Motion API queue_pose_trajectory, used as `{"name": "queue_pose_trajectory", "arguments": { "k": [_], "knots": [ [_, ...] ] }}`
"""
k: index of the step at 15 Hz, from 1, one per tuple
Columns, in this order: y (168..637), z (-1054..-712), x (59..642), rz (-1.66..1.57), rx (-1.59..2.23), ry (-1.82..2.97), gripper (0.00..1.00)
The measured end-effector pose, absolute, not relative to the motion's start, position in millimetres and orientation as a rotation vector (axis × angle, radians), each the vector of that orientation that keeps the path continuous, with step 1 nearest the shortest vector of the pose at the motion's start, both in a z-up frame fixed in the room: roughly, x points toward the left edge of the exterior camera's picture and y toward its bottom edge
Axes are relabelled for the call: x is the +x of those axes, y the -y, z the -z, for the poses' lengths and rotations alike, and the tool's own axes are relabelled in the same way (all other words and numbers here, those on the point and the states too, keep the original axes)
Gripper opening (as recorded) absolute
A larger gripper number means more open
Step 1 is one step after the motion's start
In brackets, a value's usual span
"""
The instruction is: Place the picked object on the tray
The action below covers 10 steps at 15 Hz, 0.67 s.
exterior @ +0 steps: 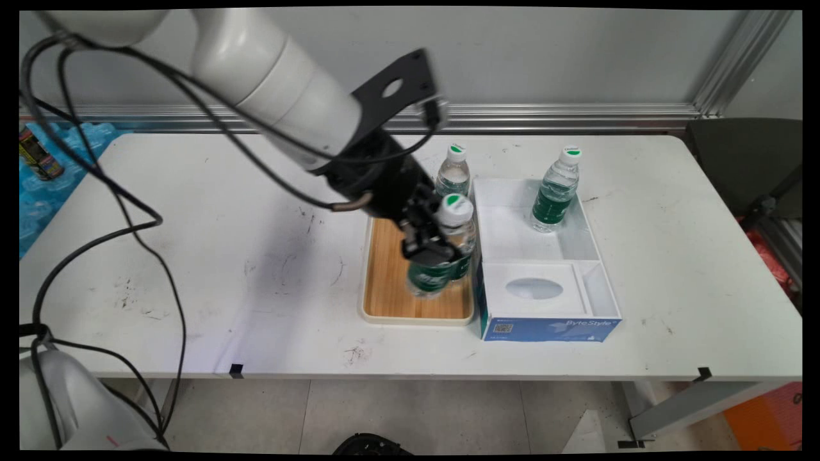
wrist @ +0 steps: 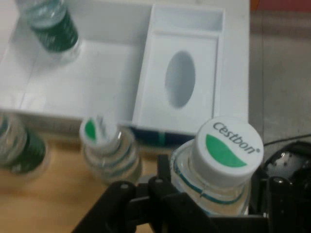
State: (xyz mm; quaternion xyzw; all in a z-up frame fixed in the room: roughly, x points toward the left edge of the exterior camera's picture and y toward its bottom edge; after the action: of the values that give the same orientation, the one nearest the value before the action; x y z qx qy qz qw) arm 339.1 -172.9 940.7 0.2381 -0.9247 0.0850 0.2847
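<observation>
My gripper [exterior: 430, 246] [wrist: 214, 206] is shut on a clear water bottle [exterior: 456, 221] [wrist: 226, 160] with a green label and a white-and-green Cestbon cap. The bottle leans a little over the wooden tray [exterior: 384, 275] [wrist: 53, 204]. I cannot tell whether its base touches the tray. A second bottle [wrist: 107, 148] stands close beside it on the tray. A third bottle [exterior: 453, 173] [wrist: 19, 148] stands at the tray's far end. Right of the tray is a white open box [exterior: 592, 240] [wrist: 97, 73] with a blue front. A fourth bottle [exterior: 555, 192] [wrist: 51, 26] stands in its far part.
The near part of the box holds a white insert with an oval opening [exterior: 533, 288] [wrist: 180, 77]. Black cables [exterior: 138, 221] hang over the table's left half. Cans [exterior: 38, 157] sit beyond the left edge. A dark chair [exterior: 749, 166] stands at the right.
</observation>
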Motion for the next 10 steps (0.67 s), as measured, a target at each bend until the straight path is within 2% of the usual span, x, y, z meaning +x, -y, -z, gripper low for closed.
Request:
{"name": "queue_pose_trajectory", "arguments": {
  "k": [10],
  "knots": [
    [178.5,-901.7,388.3,-0.283,0.750,2.458,0.00]
  ]
}}
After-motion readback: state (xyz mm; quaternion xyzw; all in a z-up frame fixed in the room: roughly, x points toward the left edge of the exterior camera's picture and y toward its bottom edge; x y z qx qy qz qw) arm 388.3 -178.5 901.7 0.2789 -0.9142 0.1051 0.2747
